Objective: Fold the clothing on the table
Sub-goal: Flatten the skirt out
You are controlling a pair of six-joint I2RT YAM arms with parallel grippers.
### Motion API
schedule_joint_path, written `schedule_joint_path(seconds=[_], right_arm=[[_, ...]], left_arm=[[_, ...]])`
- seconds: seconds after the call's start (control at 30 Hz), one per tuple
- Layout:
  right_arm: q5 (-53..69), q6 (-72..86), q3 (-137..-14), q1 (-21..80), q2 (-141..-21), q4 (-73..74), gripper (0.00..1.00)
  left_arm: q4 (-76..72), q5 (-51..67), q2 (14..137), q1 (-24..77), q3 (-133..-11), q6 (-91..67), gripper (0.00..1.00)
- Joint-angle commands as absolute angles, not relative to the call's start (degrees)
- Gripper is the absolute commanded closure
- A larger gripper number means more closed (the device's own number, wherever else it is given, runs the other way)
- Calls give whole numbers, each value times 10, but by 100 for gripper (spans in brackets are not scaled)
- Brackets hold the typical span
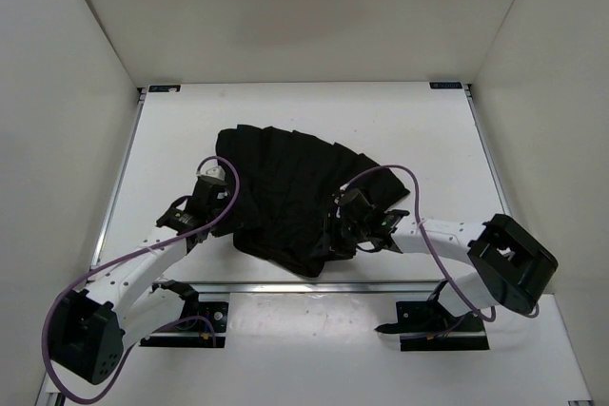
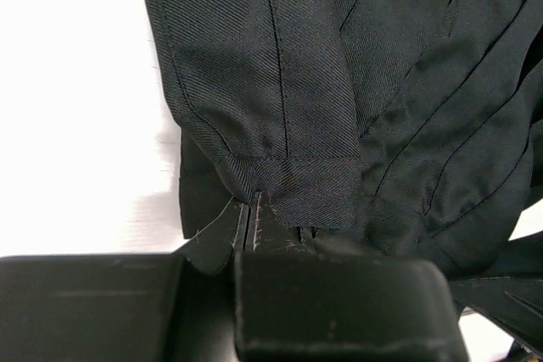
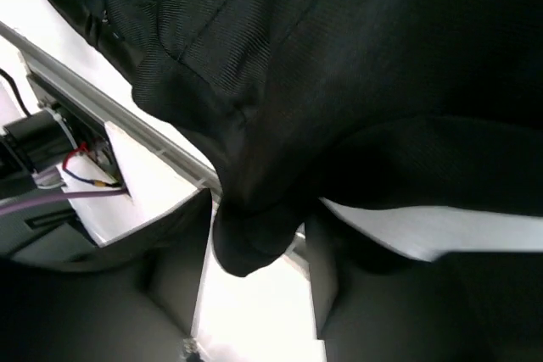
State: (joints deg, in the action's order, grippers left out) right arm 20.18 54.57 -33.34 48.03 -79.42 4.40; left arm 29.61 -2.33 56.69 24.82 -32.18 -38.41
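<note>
Black pleated cloth, the skirt (image 1: 290, 187) lies in the middle of the table (image 1: 428, 130). It looks soft, light and limp, so a hem or corner is best to hold. The left gripper (image 2: 248, 225), at its 8 o'clock edge, pinches the hem tight. The right gripper (image 3: 250, 239), at 5 o'clock, stands half wide around a hanging fold; from above its tips are hidden.

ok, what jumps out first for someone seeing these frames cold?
The black pleated clothing lies fanned out in the middle of the white table. Both arms reach into it. The left gripper is pinched shut on a hem corner at the garment's left edge. The right gripper has its fingers on either side of a drooping fold at the near right side.
</note>
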Motion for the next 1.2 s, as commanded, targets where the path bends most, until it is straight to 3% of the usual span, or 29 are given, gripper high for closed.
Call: schedule_joint_path(seconds=[0.0,0.13,0.2,0.33,0.53,0.63,0.8,0.93,1.0,1.1,1.17], right_arm=[[195,557,-356,487,-816,26,61],[201,549,-355,478,-818,38,81],[200,538,-351,459,-807,47,100],[191,489,-361,396,-763,119,100],[214,290,-458,172,-720,235,100],[217,237,-490,144,-741,251,100],[227,261,-436,175,-749,188,100],[228,310,-389,191,-729,159,91],[233,321,-371,201,-713,161,79],[228,344,-347,220,-674,171,45],[236,365,-324,221,-652,159,35]], left_arm=[[296,-40,562,243,-334,-373,100],[297,-43,563,235,-335,-371,100],[296,-42,566,234,-332,-372,100],[293,-40,578,226,-342,-365,100],[283,-27,604,218,-351,-361,100],[261,-20,617,235,-344,-364,100],[241,-5,634,238,-324,-370,100],[234,14,635,251,-307,-365,100],[236,17,635,257,-295,-368,100],[234,15,638,258,-290,-366,100],[237,10,639,261,-294,-361,100]])
